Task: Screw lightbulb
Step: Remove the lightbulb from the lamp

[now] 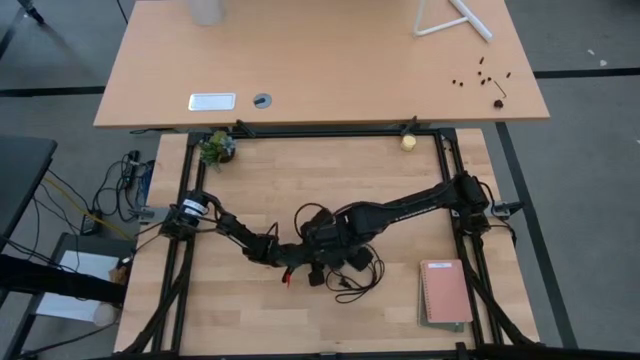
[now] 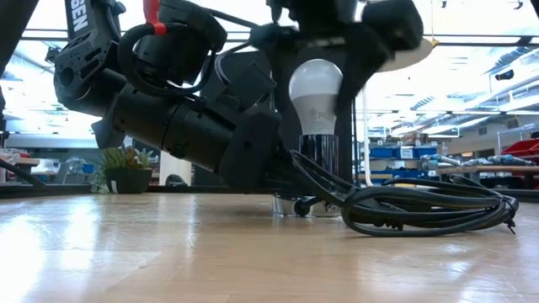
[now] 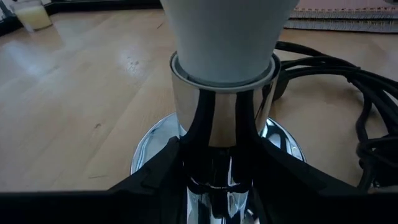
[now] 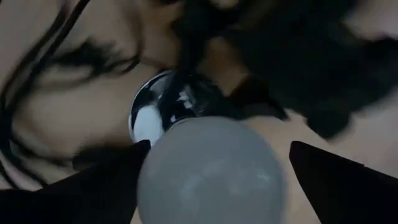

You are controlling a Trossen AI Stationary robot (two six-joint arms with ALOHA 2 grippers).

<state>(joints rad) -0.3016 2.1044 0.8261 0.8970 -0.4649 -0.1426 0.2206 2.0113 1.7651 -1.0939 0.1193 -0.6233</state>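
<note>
The white lightbulb [image 2: 316, 91] stands upright in a chrome socket [image 2: 318, 160], whose round base disc [image 3: 148, 149] rests on the wooden table. My left gripper [image 3: 221, 165] reaches in low from the table's left and is shut on the socket's stem. My right gripper [image 4: 214, 180] hangs over the bulb [image 4: 211, 174], pointing down and open, with one finger on each side of the glass. In the high view my right gripper [image 1: 330, 240] hides the bulb. The socket's black cord [image 2: 429, 206] lies coiled beside it. My left gripper pinches the socket's chrome stem [image 3: 217, 134] between its two fingers [image 3: 163, 168], just below the bulb's collar. The fingers come in nearly level from the table's left and lie across the upright stem. The socket stands on its base disc. Whether my right gripper touches the bulb, I cannot tell.
A pink notebook [image 1: 445, 292] lies near the table's right front corner. A small potted plant [image 1: 215, 148] and a yellowish candle in a glass jar sit at the far edge. The cord coil [image 1: 355, 280] lies just beyond the socket toward the notebook.
</note>
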